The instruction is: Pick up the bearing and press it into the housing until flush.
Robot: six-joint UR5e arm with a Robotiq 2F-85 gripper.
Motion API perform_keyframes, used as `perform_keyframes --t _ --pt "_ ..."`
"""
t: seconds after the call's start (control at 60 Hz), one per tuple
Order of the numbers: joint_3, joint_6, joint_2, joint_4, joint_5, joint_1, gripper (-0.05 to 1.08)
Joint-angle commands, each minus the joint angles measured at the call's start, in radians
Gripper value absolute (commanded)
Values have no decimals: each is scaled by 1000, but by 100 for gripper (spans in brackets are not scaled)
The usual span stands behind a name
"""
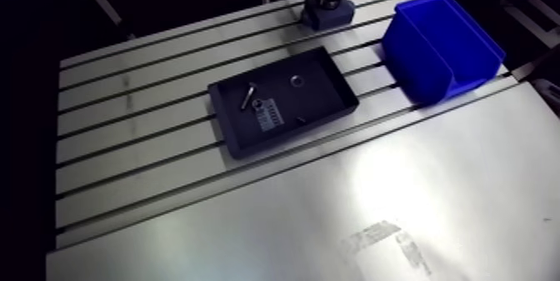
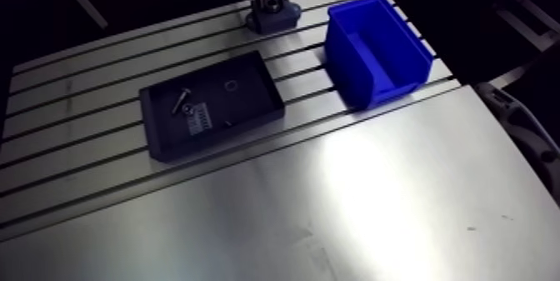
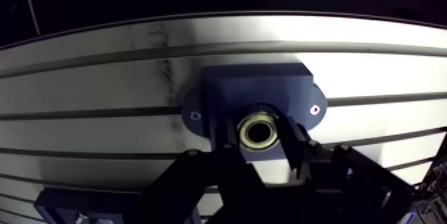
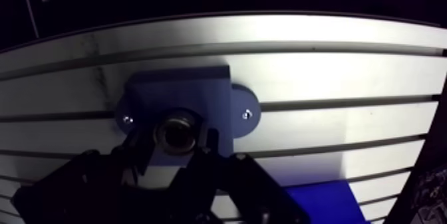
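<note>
- Arm view: the table is lit from overhead. There's a big washed-out glare patch on the smooth sheet at the front, while the slotted part behind it is lit more evenly and the left side fades to dim.
- The black tray eats the light, but the small bits in it are still clear enough to tell apart.
- The blue bin comes out vivid, with its inside wall in shade.
- Wrist view: there's a bright band of table beyond the housing, and a hard shadow lies over the housing itself.
- The end effector is pretty much a black silhouette.
- The bearing and the housing's screws catch a shine.
- The table slots bow into curves toward the edges, and everything past the table is black.
</note>
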Motion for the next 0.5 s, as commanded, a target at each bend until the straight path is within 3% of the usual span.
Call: perform_keyframes --t 0.017,0.5 --pt "3 0 -1 -1 -1 0 81" --pt "-6 -2 5 -1 -2 0 81"
